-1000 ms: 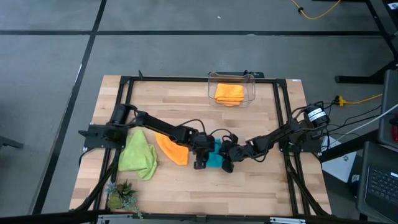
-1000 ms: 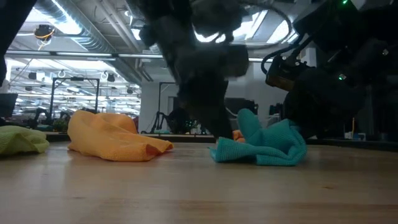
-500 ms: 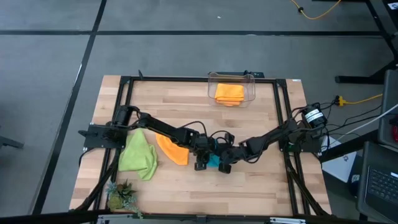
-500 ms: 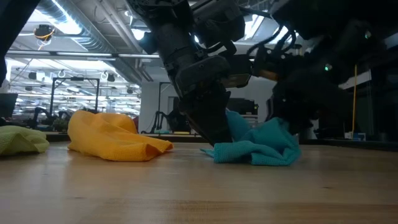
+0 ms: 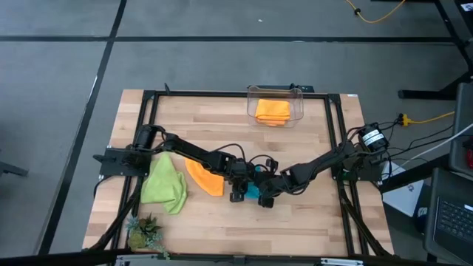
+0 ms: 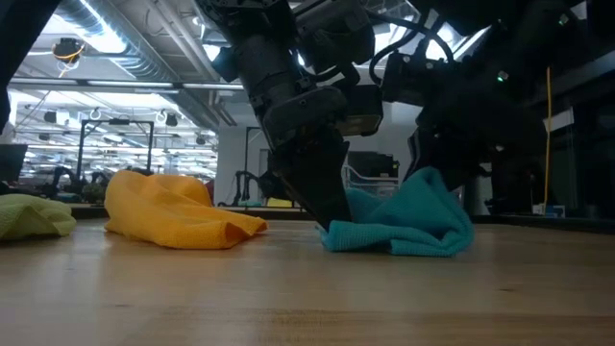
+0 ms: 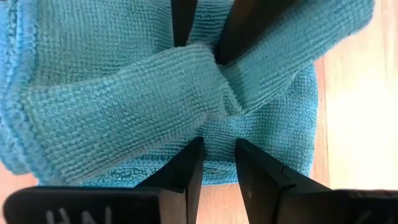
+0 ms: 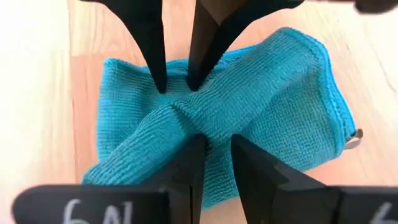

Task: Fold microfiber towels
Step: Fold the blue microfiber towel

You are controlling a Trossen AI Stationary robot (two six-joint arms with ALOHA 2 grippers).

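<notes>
Wooden bench (image 5: 310,148) fills the frame's middle. Lime green towel (image 5: 164,185) lies lower left, 1 orange towel (image 5: 205,177) beside it, another in the clear bin (image 5: 276,104) at top. At center, left gripper (image 5: 238,193) and right gripper (image 5: 266,198) each pinch the turquoise towel (image 5: 253,191).

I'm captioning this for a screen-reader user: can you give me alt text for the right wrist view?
A crumpled turquoise towel lies on a pale wooden table, pinched at its middle by the right pincer. The left pincer reaches the flat layer beyond the raised fold from the opposite side.
</notes>
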